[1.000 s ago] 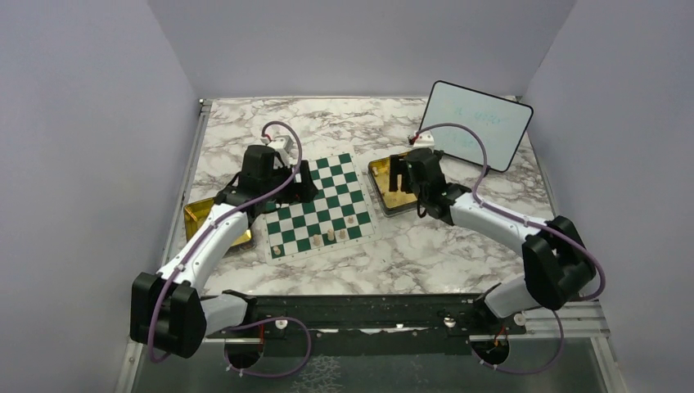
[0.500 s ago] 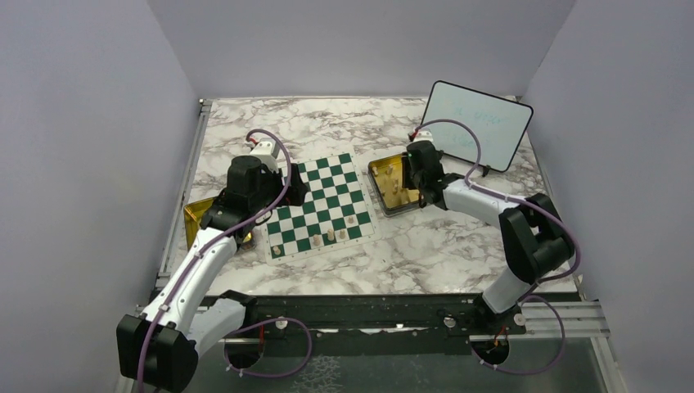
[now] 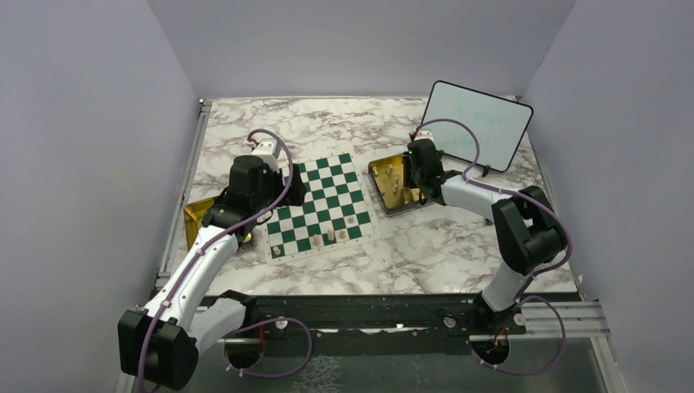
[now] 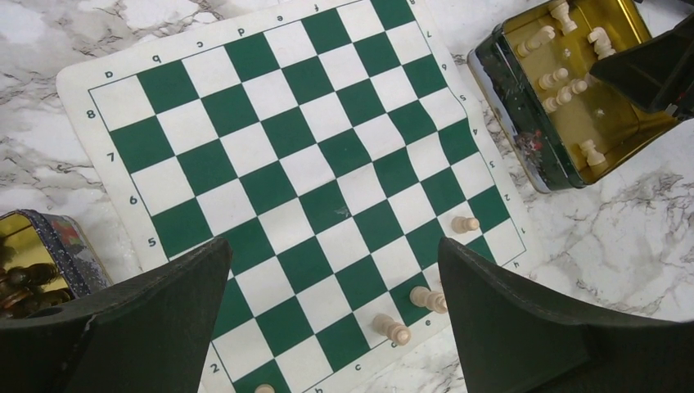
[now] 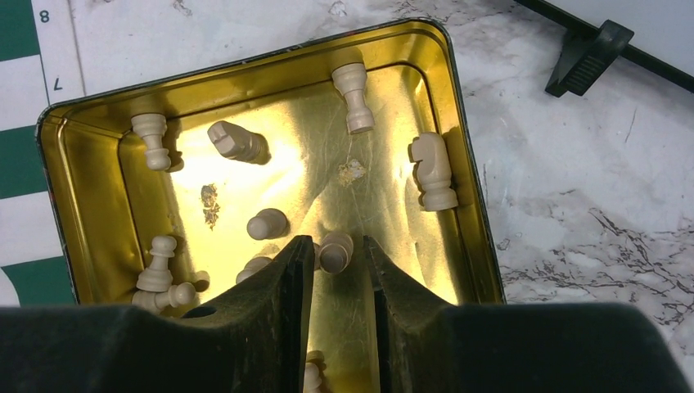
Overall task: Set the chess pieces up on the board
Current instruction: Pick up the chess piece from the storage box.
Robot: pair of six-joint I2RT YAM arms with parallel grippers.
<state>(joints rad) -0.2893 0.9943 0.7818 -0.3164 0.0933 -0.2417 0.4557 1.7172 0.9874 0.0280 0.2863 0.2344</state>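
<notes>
**A:** What sits at the far left of the overhead view?

**B:** A gold tin (image 3: 195,219) with dark pieces (image 4: 16,282) in it. Just to its right the left gripper (image 4: 331,246) hangs above the board's left side, its jaws spread wide apart.

**A:** And the board itself?

**B:** The board (image 3: 322,199) lies flat on the marble table (image 3: 425,246), in the middle of the frame and turned slightly. A handful of cream chess pieces (image 3: 330,235) stand upright on the squares near its lower edge.

**A:** What is to the right of that?

**B:** A second tin (image 3: 383,195) lies just beside the board's right edge, with more cream pieces lying loose inside. The right gripper (image 5: 335,241) is down in it, fingers drawn close on either side of one cream piece (image 5: 335,255) low in the middle of the wrist view.

**A:** And at the far right?

**B:** A whiteboard (image 3: 479,123) stands propped in the upper right, near the second tin.
</notes>
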